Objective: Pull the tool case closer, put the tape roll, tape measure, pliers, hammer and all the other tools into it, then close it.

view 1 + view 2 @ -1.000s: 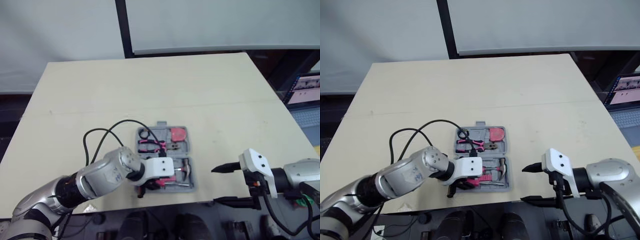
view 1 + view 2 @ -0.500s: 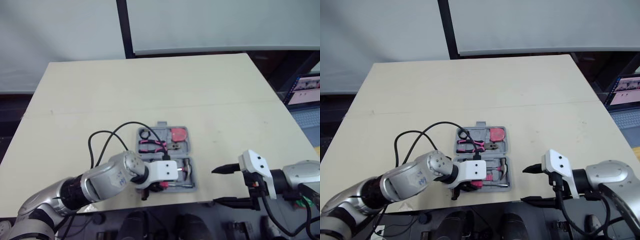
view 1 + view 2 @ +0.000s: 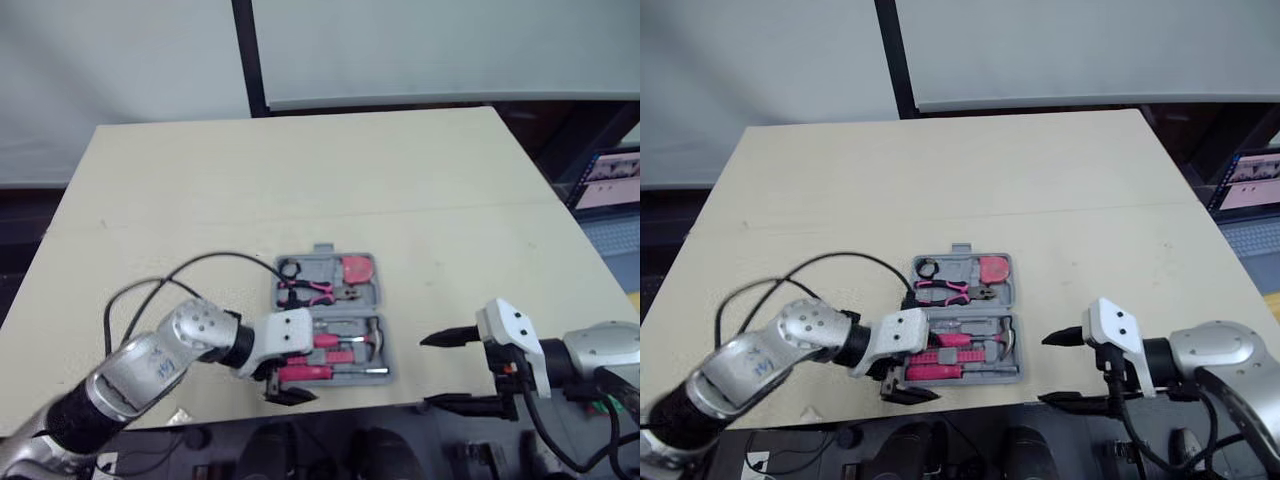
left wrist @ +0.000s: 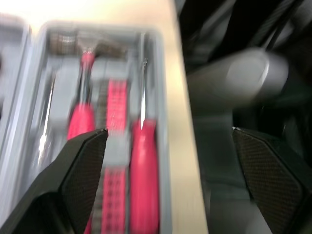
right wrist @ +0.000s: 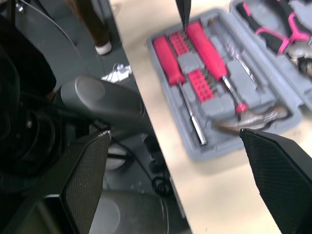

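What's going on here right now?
The tool case lies open near the table's front edge, with pliers, hammer and a screwdriver in it. The left gripper hangs at its near-left corner, fingers open, holding nothing. The right gripper hovers open to the case's right, at the table edge. Closing is not yet done.

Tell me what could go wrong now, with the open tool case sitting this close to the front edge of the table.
The tool case lies near the table's front edge; a pull toward the robot might tip it off. The left gripper is open at the case's near corner, one finger over the tray, so a careless move could knock the red-handled screwdriver from its slot.
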